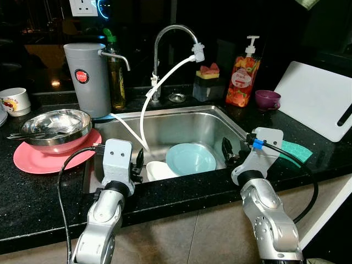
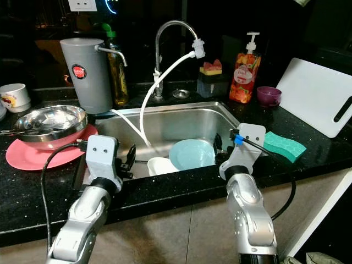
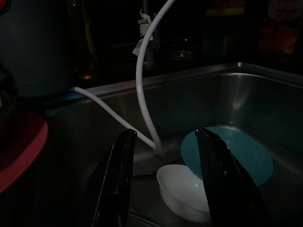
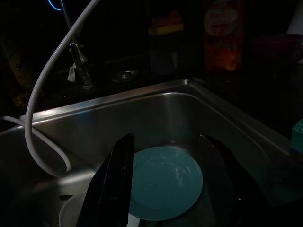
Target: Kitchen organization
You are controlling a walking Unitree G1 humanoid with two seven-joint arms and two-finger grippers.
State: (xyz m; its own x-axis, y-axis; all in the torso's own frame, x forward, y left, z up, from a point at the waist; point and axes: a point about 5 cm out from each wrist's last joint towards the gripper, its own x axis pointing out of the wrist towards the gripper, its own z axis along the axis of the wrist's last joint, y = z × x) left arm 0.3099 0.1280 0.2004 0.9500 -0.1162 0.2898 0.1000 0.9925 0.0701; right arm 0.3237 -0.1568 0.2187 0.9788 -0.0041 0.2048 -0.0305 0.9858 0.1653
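- Both grippers, left (image 3: 163,182) and right (image 4: 165,182), hang open and hold nothing, at the sink's (image 1: 165,118) front edge.
- Sink holds a teal plate (image 1: 190,158) and a white bowl (image 1: 159,170), touching.
- Steel bowl (image 1: 58,124) sits on a pink plate (image 1: 38,158), counter's left edge.

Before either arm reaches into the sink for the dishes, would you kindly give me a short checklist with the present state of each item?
1. Left gripper jaws open above the small white bowl: ok.
2. Right gripper jaws open over the round light-blue plate: ok.
3. Both dishes resting inside the stainless steel sink: ok.
4. Plate free of the bowl: not ok, its edge overlaps the bowl.
5. White hose clear of the left gripper's path: not ok, it hangs into the sink just beyond the bowl.
6. Water running from the tap: cannot tell.
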